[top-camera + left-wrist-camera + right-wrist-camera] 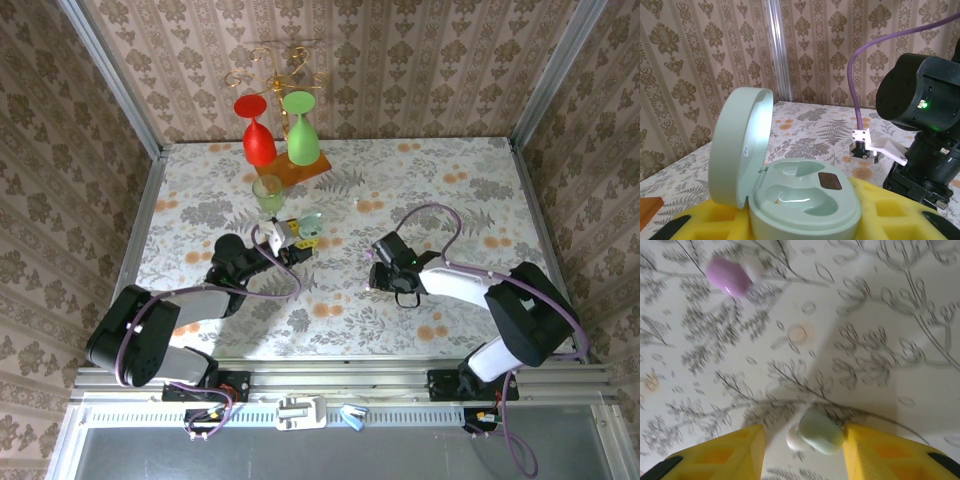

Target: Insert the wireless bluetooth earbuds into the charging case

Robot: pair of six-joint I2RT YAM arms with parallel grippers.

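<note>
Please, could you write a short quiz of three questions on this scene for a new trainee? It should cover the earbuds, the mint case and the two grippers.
1. True or false: the lid of the mint charging case is shut.
2. Choose one. The pale earbud lies (A) inside the case, (B) on the table between the fingers of the right gripper, (C) on top of the lid.
3. Fill in: the left gripper holds the ____.

Key
1. False: the lid stands open, and both wells are empty.
2. B.
3. Charging case.
</note>
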